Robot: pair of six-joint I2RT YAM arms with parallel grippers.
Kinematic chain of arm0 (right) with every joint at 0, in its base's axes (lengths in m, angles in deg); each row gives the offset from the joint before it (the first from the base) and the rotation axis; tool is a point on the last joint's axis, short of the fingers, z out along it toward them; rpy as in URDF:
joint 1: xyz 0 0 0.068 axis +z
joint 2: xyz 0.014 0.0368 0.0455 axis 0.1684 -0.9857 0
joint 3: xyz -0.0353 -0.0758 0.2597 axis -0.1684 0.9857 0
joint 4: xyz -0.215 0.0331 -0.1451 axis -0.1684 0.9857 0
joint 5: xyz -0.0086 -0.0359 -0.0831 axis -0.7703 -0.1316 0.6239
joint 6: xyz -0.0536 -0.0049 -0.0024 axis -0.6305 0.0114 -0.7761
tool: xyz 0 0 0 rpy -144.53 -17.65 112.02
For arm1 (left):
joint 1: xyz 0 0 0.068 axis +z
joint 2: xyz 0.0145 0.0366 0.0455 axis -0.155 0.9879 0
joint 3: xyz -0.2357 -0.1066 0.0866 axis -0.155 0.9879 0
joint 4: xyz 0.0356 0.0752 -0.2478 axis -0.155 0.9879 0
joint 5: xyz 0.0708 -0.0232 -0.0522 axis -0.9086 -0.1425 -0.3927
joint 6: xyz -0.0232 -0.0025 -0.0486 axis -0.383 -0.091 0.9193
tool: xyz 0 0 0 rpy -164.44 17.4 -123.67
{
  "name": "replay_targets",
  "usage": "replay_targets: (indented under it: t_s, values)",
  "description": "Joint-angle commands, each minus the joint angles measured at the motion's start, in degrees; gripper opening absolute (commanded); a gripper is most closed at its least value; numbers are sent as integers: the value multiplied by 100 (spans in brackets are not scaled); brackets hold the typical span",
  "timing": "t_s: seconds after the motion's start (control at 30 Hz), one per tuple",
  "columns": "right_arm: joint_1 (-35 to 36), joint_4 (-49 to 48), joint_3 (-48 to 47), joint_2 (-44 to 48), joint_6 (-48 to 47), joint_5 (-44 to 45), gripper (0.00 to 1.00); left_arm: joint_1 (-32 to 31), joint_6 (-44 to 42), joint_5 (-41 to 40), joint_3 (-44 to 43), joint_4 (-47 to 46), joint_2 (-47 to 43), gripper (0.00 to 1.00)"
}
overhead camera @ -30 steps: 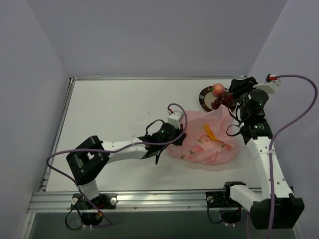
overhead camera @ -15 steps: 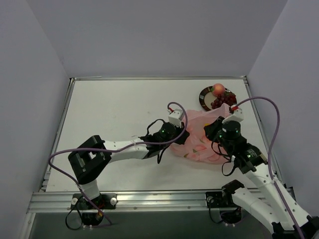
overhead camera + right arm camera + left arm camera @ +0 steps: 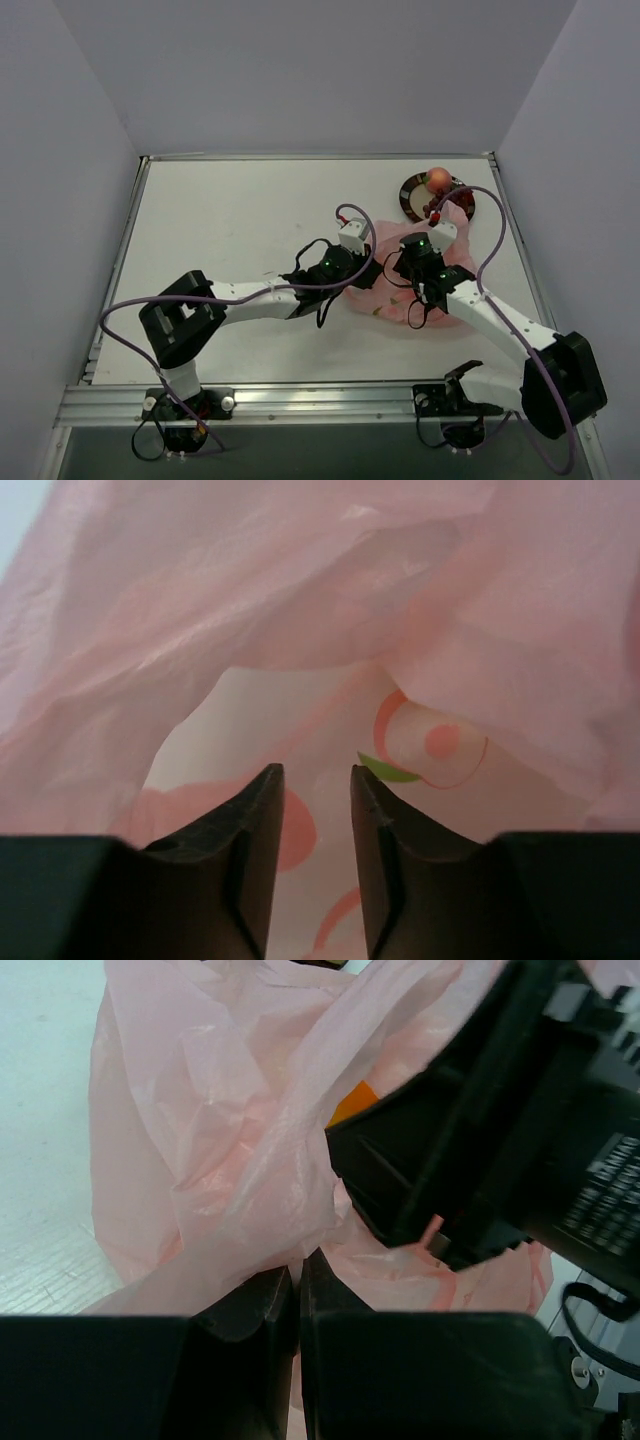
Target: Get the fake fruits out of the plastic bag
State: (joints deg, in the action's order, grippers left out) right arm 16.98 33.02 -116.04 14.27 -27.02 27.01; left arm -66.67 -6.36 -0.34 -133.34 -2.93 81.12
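My left jaws are clenched on a fold of the bag (image 3: 200,1140) at its left edge, with the thin pink film pinched flat between them. The bag lies crumpled on the tabletop (image 3: 230,220), right of centre, between my two arms. Just past the pinch, my right wrist (image 3: 500,1130) fills much of the left camera's view, black and close among the folds. Beside it an orange piece (image 3: 352,1103) shows inside the bag, mostly hidden by film and by that wrist.

My right jaws stand a little apart and grasp nothing. They point into a hollow of the bag, where pink film arches over them and the print (image 3: 430,742) of circles and a green leaf shows on the sheet ahead. I cannot tell whether their tips touch the film.

Beyond the bag, at the far right of the tabletop, sits the plate (image 3: 410,190). A peach (image 3: 437,178) rests at its far rim. A dark red cluster (image 3: 432,209) lies on it too, partly behind my right cable (image 3: 470,195).
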Motion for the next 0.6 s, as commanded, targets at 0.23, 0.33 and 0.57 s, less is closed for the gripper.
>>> replay_targets:
  t_s: [0.23, 0.33, 0.57]
  values:
    - [-865, -1344, -69, -1014, -270, 715, 60, -78, 169, 147, -138, -386, 45, 2]
    - [-1085, -1493, -148, -1383, -341, 619, 62, -87, 177, 156, -120, -394, 54, 2]
    - [-1235, -1757, -499, -2184, -411, 732, 84, -95, 213, 173, -103, -377, 142, 2]
